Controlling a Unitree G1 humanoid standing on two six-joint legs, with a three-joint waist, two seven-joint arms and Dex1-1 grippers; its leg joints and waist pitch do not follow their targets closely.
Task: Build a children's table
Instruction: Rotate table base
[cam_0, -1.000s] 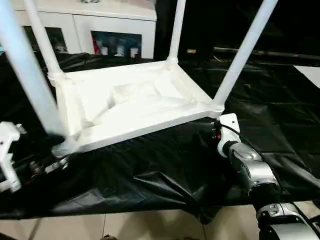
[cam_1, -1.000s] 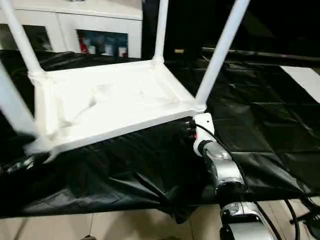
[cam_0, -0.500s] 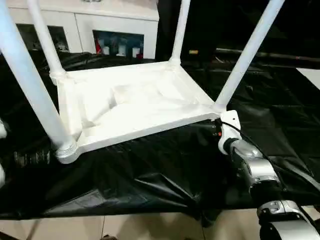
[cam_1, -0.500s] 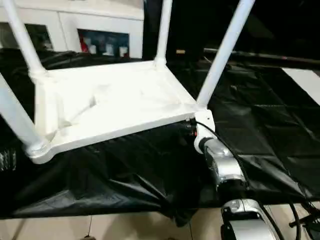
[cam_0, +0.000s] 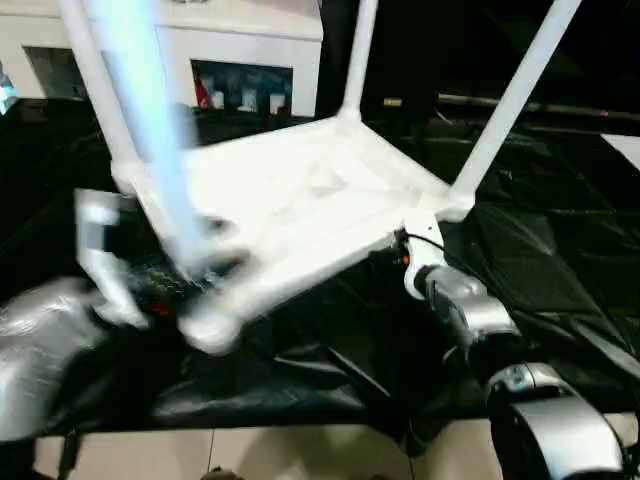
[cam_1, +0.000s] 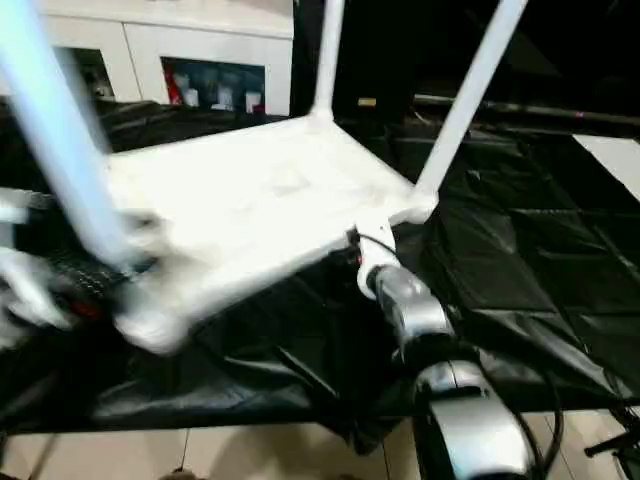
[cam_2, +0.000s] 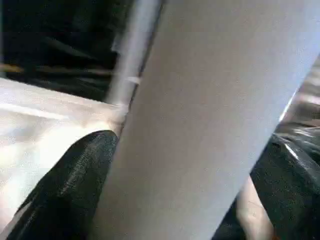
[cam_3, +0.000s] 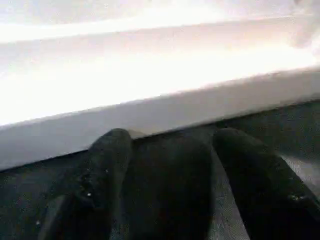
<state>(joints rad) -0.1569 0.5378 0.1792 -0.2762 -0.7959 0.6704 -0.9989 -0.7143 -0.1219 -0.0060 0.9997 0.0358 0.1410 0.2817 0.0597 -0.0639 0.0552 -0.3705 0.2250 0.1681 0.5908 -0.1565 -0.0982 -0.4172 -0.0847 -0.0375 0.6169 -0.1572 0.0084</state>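
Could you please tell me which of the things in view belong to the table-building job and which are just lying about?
Part of the job:
- white tabletop, upside down
- its four white legs, standing up from the corners

Just there:
- black sheeting over the big table
- white cabinet behind, small items on its shelf

one tabletop, four legs, two silver forearms

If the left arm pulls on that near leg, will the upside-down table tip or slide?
Probably slides: the children's table sits inverted with tall legs, but pulling low on the near leg gives little leverage. The black sheeting also looks slick and wrinkled. It looks like light plastic.
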